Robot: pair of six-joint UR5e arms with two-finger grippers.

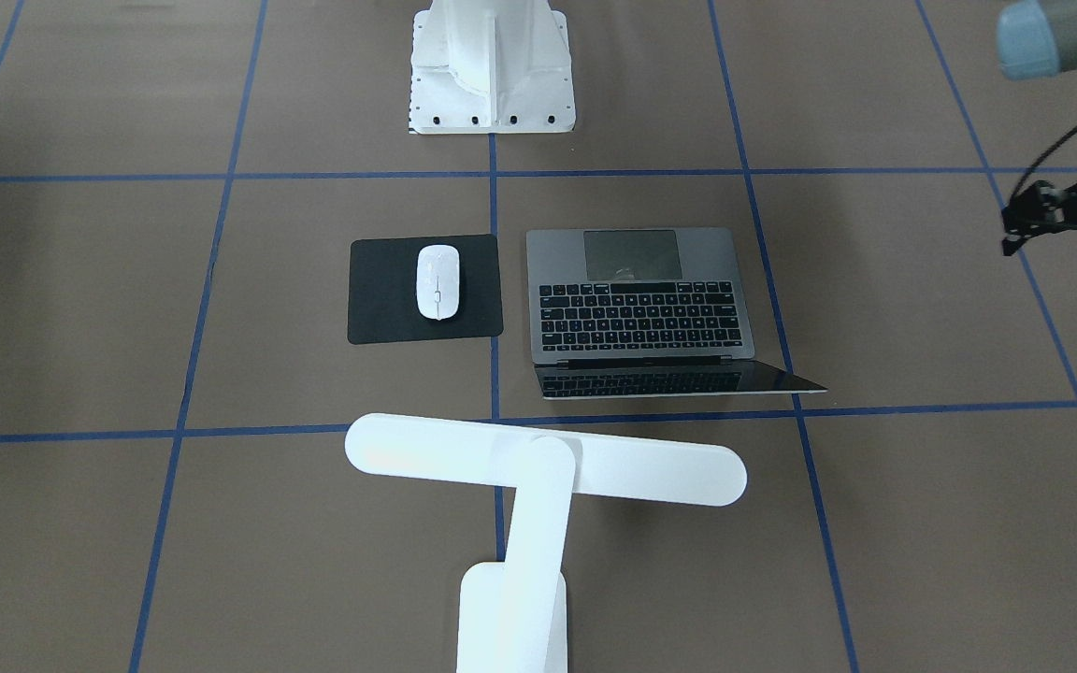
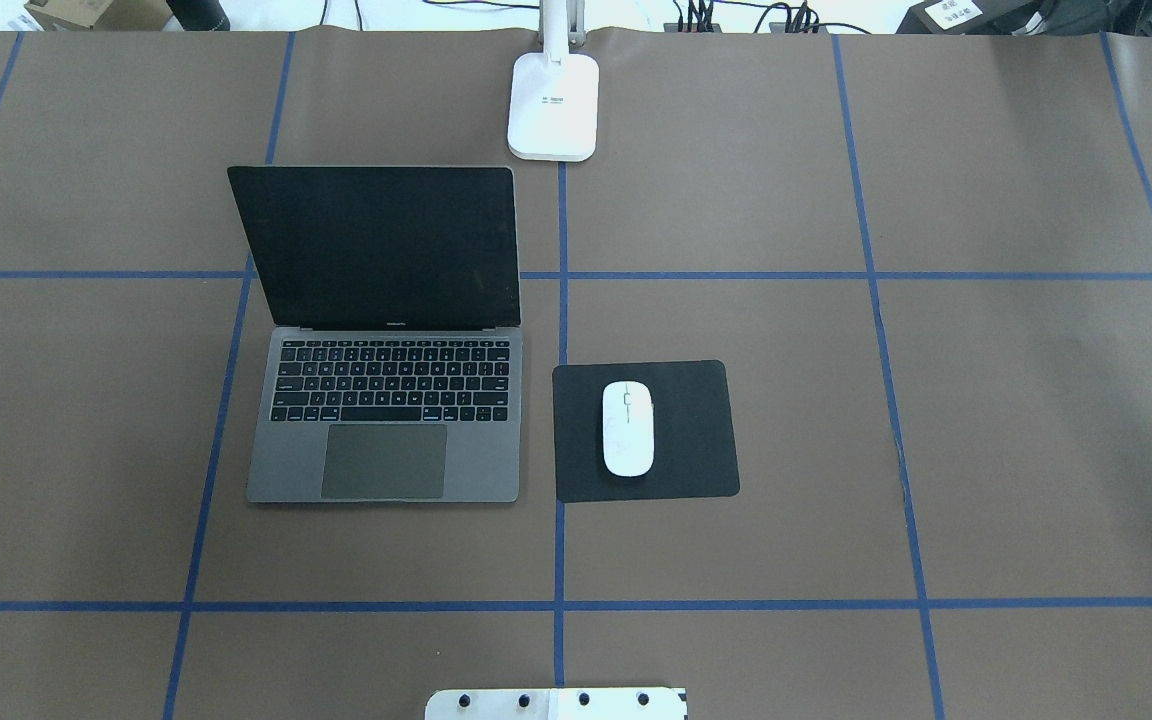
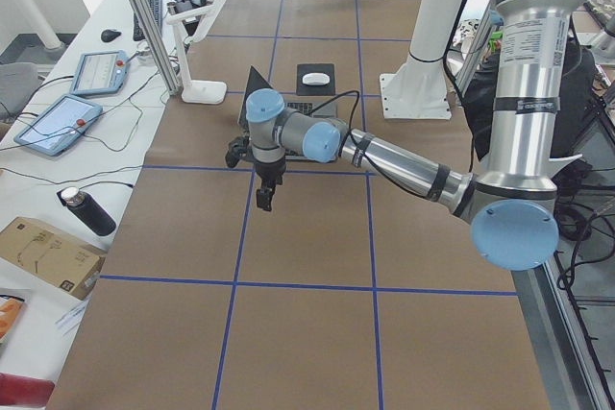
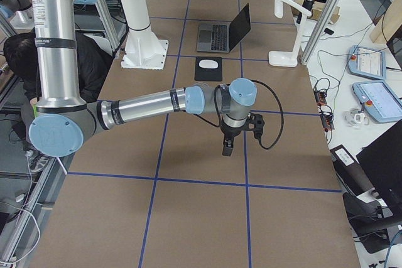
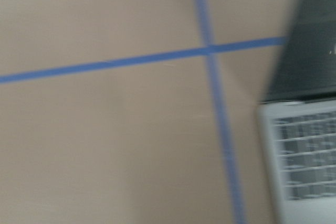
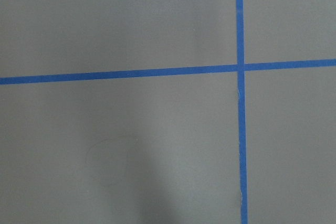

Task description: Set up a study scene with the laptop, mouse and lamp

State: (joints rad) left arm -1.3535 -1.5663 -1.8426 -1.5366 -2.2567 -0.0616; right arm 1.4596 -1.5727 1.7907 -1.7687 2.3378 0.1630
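The grey laptop (image 2: 386, 420) stands open left of centre, its dark screen upright. Right of it, the white mouse (image 2: 628, 428) lies on a black pad (image 2: 696, 430). The white lamp (image 1: 538, 467) stands at the table's far edge, and its bar head hangs over the space behind the laptop (image 1: 637, 299). My left gripper (image 3: 264, 197) hangs fingers-down above bare table, left of the laptop. My right gripper (image 4: 227, 145) hangs over bare table, right of the mouse (image 4: 208, 63). Both are open. The blurred left wrist view catches the laptop's corner (image 5: 304, 166).
The white ribbed pedestal (image 1: 492, 65) is bolted at the robot's side of the table. Blue tape lines cross the brown table cover. Tablets (image 3: 58, 122), a bottle (image 3: 86, 210) and a box (image 3: 43, 252) lie on the side bench. A person (image 4: 19, 61) sits beyond the table.
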